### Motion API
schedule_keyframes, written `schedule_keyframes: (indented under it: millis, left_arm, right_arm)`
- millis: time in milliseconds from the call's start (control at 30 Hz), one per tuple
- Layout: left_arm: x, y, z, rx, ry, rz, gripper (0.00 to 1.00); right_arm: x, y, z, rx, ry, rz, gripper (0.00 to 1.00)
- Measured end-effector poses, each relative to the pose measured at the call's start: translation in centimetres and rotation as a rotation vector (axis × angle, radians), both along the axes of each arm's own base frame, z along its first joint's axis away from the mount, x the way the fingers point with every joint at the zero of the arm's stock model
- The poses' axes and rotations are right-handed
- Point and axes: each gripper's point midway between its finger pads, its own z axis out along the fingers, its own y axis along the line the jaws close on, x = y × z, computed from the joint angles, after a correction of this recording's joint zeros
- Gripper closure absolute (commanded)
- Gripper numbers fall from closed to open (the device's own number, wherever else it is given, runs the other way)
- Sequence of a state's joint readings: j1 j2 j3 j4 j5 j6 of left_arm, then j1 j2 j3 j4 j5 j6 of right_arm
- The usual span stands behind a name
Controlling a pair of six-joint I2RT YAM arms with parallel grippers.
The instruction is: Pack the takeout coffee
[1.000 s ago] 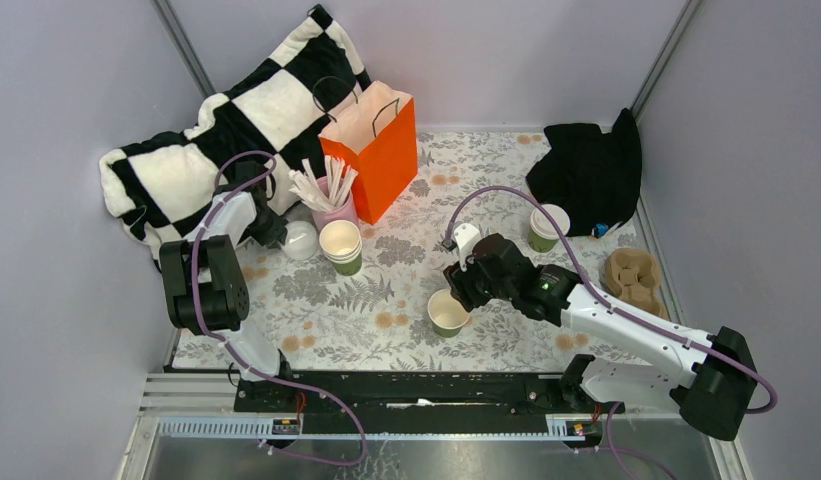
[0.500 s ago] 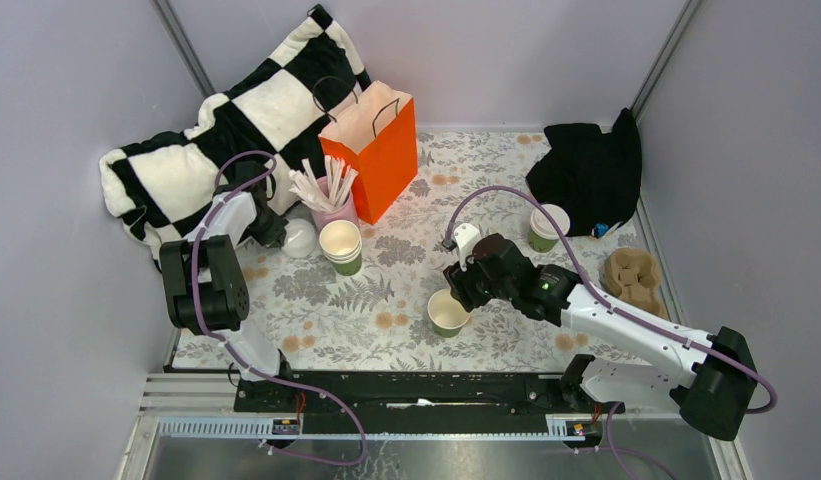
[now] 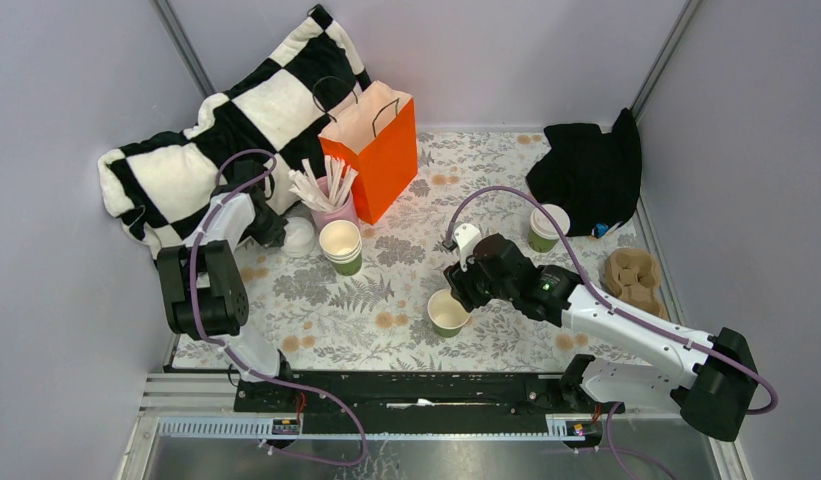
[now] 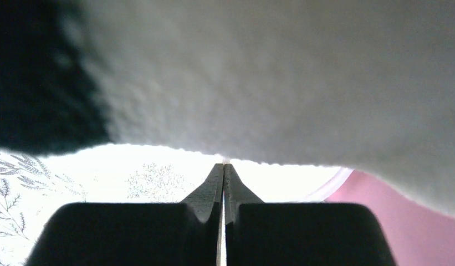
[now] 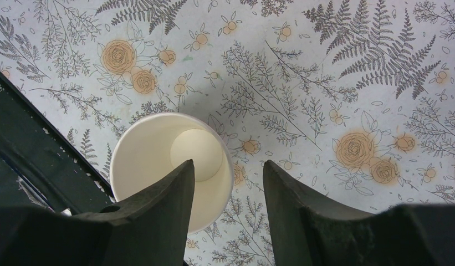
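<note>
One green cup with a white lid (image 3: 549,226) stands at the back right by the black cloth. A lidless green cup (image 3: 447,313) with a beige inside stands mid-table; it also shows in the right wrist view (image 5: 158,166). My right gripper (image 3: 458,300) (image 5: 228,162) is open and straddles its rim, one finger over the inside and one outside. My left gripper (image 3: 280,232) (image 4: 223,164) is shut at the edge of a loose white lid (image 3: 299,236) beside the pillow, with a thin white sliver between the jaws. A second lidded cup is not in view.
An orange paper bag (image 3: 378,145) stands open at the back. A pink cup of white sticks (image 3: 331,203) and a stack of lidless green cups (image 3: 342,246) stand in front of it. A checked pillow (image 3: 226,125) lies back left, a black cloth (image 3: 589,165) back right, and a cardboard cup carrier (image 3: 634,275) at the right edge.
My left gripper has closed at the edge of the white lid. The right arm and the lidless cup have not moved.
</note>
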State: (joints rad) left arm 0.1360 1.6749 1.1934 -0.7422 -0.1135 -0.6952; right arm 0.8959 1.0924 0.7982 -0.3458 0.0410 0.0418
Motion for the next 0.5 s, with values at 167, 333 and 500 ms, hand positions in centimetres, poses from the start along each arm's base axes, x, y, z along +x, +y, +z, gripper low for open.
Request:
schedule_keyframes:
  millis: [167, 333, 500]
  left_arm:
    - [-0.61, -0.23, 0.10, -0.007, 0.020, -0.015, 1.00]
    - [-0.85, -0.35, 0.33, -0.015, 0.039, -0.018, 1.00]
    - [-0.49, -0.48, 0.33, -0.029, 0.071, -0.015, 1.00]
  right_arm:
    - [0.00, -0.01, 0.09, 0.003, -0.002, 0.000, 0.44]
    - [-0.01, -0.01, 0.14, 0.004, -0.003, 0.000, 0.44]
    - [-0.01, -0.02, 0.13, 0.004, -0.003, 0.000, 0.44]
